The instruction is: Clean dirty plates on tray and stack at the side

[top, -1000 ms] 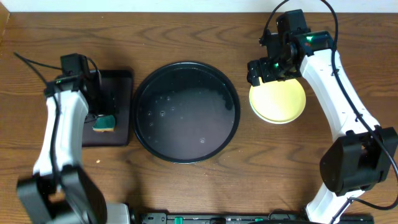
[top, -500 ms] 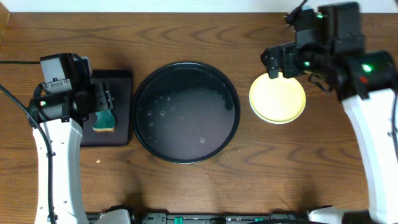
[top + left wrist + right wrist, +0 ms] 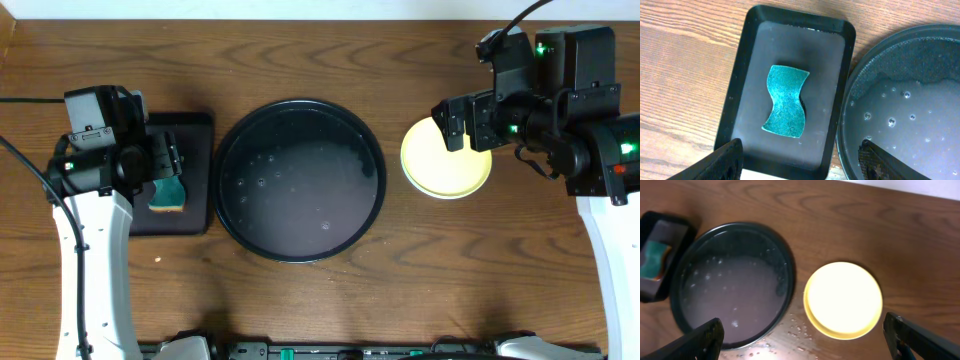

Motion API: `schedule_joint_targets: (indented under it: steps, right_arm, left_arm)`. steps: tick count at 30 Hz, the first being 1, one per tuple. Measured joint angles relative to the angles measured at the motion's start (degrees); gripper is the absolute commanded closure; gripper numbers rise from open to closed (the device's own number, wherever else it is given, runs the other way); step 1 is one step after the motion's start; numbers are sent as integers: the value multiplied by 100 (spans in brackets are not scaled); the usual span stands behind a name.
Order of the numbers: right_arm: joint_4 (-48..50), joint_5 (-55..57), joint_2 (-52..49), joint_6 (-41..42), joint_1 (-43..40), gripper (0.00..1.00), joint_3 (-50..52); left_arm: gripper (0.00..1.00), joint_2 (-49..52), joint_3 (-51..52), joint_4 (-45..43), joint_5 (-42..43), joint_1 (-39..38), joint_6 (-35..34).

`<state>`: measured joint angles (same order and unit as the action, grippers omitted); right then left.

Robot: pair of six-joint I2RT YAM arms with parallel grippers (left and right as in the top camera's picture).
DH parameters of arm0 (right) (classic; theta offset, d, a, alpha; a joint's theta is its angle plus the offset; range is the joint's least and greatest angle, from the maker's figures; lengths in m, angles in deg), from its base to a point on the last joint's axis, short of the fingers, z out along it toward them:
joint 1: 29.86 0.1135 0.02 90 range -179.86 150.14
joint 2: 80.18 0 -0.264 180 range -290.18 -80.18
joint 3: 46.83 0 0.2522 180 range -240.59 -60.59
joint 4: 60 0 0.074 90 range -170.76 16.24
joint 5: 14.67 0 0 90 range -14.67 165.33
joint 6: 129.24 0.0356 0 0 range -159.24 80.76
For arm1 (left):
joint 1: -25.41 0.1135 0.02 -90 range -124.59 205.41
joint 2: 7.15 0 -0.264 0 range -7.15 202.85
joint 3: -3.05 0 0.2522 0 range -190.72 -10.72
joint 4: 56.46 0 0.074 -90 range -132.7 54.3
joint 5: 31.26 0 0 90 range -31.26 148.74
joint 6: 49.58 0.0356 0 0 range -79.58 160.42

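The round black tray (image 3: 232, 140) lies mid-table, wet with droplets and bare of plates; it also shows in the left wrist view (image 3: 920, 70) and the right wrist view (image 3: 715, 245). A pale yellow plate (image 3: 448, 168) lies on the wood right of the tray, on top of a stack; only a paler rim shows beneath it, and no mint plate is visible. The plate shows clean in the right wrist view (image 3: 842, 299). My right gripper (image 3: 462, 120) hangs open and empty above the plate's far edge (image 3: 805, 345). My left gripper (image 3: 165, 165) is open and empty above the sponge (image 3: 800, 167).
A teal sponge (image 3: 786, 102) lies in a small black rectangular tray (image 3: 837, 60) left of the round tray; both also show in the overhead view, sponge (image 3: 168, 194), tray (image 3: 195, 140). Water drops (image 3: 799, 328) speckle the wood between the round tray and the plate.
My right gripper has risen off the yellow plate and drawn to the right. My left arm rose from the sponge tray a second ago and has since held still.
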<state>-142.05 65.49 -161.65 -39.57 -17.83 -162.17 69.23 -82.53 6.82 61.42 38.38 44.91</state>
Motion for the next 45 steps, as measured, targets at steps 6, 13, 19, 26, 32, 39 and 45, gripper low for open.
schedule_joint_targets:
  steps: [6,13,19,26,32,39,45]
  right_arm:
    - [466,199,0,-184,0,1,0]
    - [1178,295,15,-376,-2,1,90]
    - [2964,363,649,-448,-59,1,1749]
    - [5434,391,2288,-479,-179,1,4924]
    - [6566,389,4151,-466,-562,1,7348]
    - [6867,363,6437,-15,-929,1,9359]
    - [6557,284,7377,133,-977,1,10120]
  left_arm:
    - [26,0,0,0,0,0,0]
    - [26,0,0,0,0,0,0]
    - [26,0,0,2,2,0,0]
    - [26,0,0,4,4,0,0]
    - [26,0,0,0,4,0,0]
    - [25,0,0,4,7,0,0]
    - [26,0,0,2,7,0,0]
